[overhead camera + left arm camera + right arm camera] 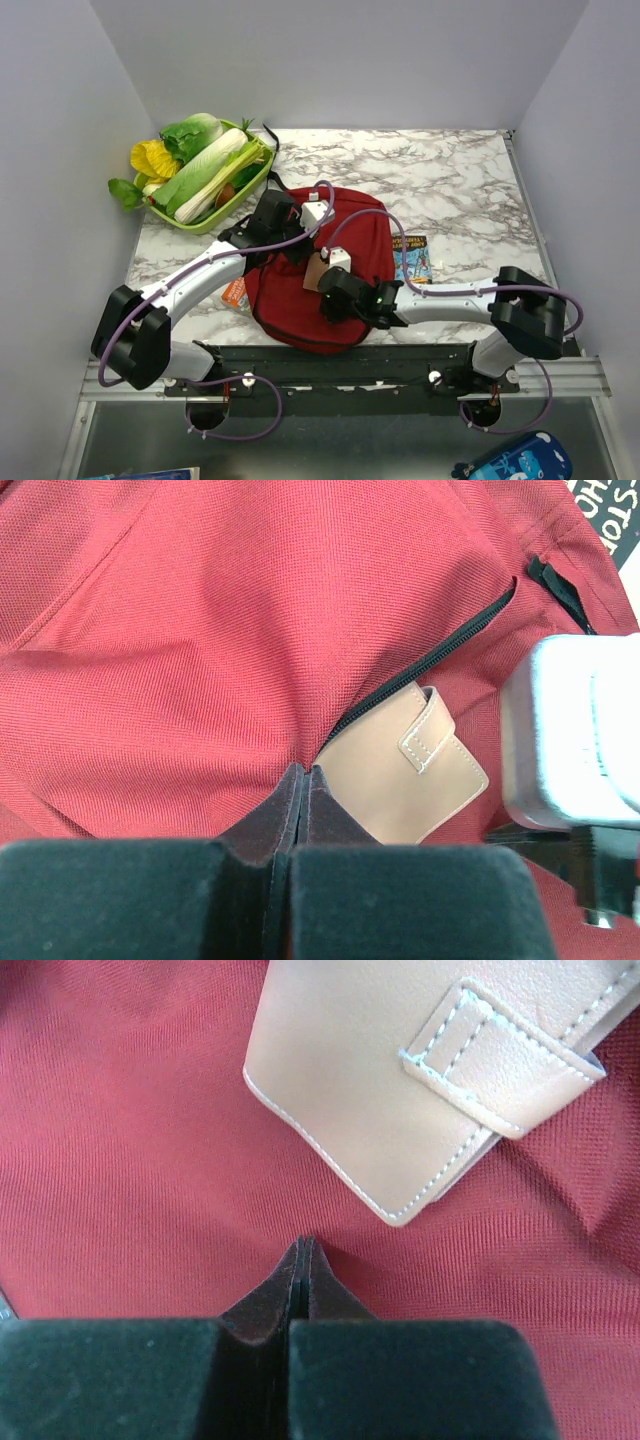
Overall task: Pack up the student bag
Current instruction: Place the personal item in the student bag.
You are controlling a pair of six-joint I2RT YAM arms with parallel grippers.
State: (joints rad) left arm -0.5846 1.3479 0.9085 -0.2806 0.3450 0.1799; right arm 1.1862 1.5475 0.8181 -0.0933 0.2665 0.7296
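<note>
The student bag [290,305] lies flat in the middle of the tabletop [455,180], between the two arms. A tan wallet [400,780] sits in the mouth of its front pocket, one end under the open zipper [430,660] and most of its body on the red fabric outside.

The left gripper [303,770] has its jaws pressed fully together at the lower end of the zipper line. Creases run towards the tips, so they seem to pinch the pocket lip, though the fold itself is hidden between the pads. The right gripper [303,1242] also has its jaws together with nothing between them, its tip on the fabric just short of the wallet's near corner.

The main risk is the wallet jamming. If the right gripper pushes at that corner, the wallet may pivot and wedge across the slit, or its strap tab may catch on the zipper teeth. A low push could also plough the soft fabric into a ridge and carry the wallet sideways. If the left jaws lose the lip, the opening sags onto the wallet and closes the gap. Pulling the lip too hard may drag the whole bag towards the book [412,258] beside it.
</note>
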